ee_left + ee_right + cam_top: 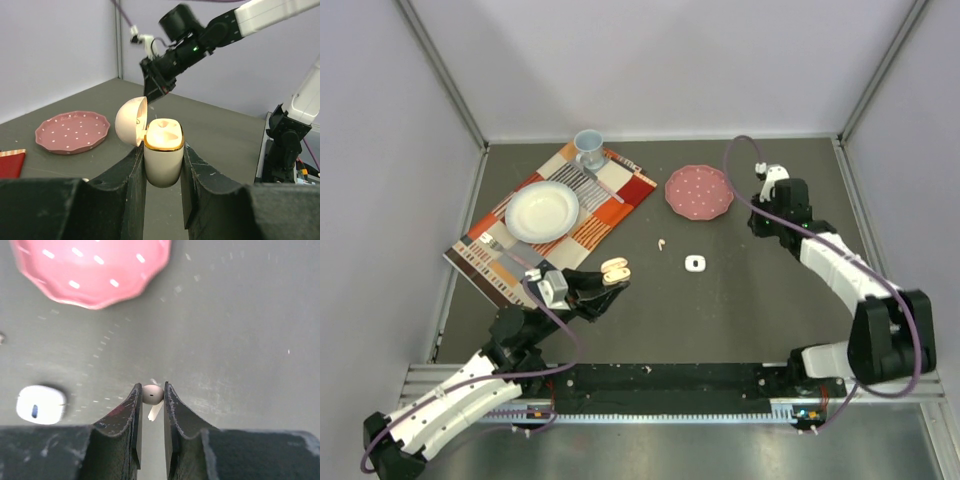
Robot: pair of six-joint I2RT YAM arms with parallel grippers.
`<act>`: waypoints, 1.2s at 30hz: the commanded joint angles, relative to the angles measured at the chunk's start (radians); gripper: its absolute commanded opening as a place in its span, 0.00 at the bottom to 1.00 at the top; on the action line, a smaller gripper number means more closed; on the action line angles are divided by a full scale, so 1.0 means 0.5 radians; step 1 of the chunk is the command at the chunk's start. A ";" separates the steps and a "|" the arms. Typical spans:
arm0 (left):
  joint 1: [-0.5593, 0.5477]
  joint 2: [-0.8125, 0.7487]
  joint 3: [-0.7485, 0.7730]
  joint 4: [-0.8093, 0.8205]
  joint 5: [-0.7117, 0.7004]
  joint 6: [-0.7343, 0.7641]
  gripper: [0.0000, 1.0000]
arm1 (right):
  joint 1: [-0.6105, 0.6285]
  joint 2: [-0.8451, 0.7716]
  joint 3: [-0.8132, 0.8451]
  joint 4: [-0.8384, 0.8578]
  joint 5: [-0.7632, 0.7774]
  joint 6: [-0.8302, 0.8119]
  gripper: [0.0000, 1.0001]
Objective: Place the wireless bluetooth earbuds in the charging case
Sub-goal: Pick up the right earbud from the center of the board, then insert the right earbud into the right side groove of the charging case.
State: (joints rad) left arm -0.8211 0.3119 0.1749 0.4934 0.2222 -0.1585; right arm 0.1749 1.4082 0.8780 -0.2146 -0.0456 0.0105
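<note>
My left gripper [608, 277] is shut on a cream charging case [615, 269], held above the table with its lid open. In the left wrist view the gripper [163, 149] clamps the gold-rimmed case body [163, 160] upright, the lid [131, 121] tipped back to the left. My right gripper [151, 390] is shut on a whitish earbud [152, 394], stem pointing down, raised above the table. In the top view the right gripper [763, 208] hangs right of the pink plate. Another earbud [662, 243] lies on the table near a small white case [695, 263].
A pink dotted plate [699, 191] sits at the back centre and also shows in both wrist views [72, 131] [95, 270]. The white case also shows in the right wrist view [41, 404]. A striped placemat [620, 200] at left holds a white bowl [542, 211] and a cup [588, 148].
</note>
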 commanded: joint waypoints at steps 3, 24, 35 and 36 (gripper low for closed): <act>-0.002 0.091 0.077 0.151 0.000 -0.042 0.00 | 0.281 -0.555 -0.154 0.269 0.033 0.099 0.00; -0.005 0.297 -0.012 0.495 0.065 -0.152 0.00 | 1.471 -1.500 -0.510 1.079 0.247 0.271 0.00; -0.005 0.303 -0.049 0.553 -0.015 -0.125 0.00 | 2.236 -1.216 -0.467 1.551 0.907 -0.153 0.00; -0.005 0.303 -0.052 0.556 -0.021 -0.122 0.00 | 2.282 -1.179 -0.449 1.579 0.977 -0.171 0.00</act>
State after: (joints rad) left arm -0.8211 0.4610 0.1642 0.6960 0.2337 -0.2188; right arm 1.2179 0.7544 0.6201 0.4255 0.2577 0.0277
